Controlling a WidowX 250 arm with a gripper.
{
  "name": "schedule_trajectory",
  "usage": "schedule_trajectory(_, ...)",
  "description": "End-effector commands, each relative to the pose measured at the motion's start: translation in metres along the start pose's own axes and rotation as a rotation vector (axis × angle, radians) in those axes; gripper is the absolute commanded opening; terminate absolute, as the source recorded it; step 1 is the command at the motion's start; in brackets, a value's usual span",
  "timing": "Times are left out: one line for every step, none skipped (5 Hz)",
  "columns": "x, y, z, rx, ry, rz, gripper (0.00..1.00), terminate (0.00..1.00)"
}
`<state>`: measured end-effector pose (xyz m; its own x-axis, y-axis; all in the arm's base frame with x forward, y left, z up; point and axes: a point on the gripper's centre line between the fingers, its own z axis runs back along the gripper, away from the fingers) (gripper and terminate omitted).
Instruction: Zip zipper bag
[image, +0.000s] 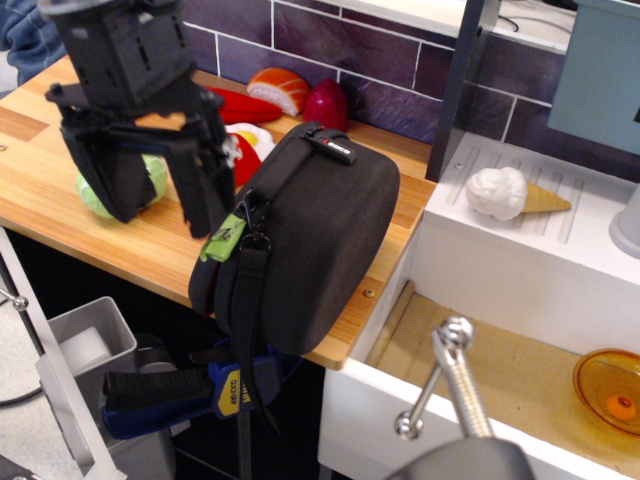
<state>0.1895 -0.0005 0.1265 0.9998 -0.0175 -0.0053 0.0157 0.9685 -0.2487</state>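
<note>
The zipper bag is a large black rounded case that stands on its edge at the front of the wooden counter, partly overhanging it. A small green tag and a black strap hang at its left edge, and a red-white label sits on its top handle. My gripper is open, its two black fingers pointing down just left of the bag. The right finger is close to the green tag. It holds nothing.
Toy food lies on the counter behind the gripper: a green cabbage, red peppers, a fried egg, salmon sushi and a red onion. An ice cream cone lies by the sink on the right. A faucet rises in front.
</note>
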Motion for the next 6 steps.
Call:
schedule_trajectory(0.001, -0.010, -0.014, 0.076, -0.044, -0.040, 1.00, 0.00)
schedule_trajectory(0.004, -0.011, -0.027, 0.111, -0.067, -0.080, 1.00, 0.00)
schedule_trajectory(0.005, -0.008, -0.032, 0.124, -0.071, -0.096, 1.00, 0.00)
schedule_trajectory(0.010, -0.010, -0.034, 0.125, -0.075, -0.104, 1.00, 0.00)
schedule_trajectory(0.016, -0.012, -0.034, 0.107, -0.073, -0.094, 0.00, 0.00)
schedule_trajectory(0.014, -0.013, -0.033, 0.106, -0.083, -0.095, 0.00, 0.00)
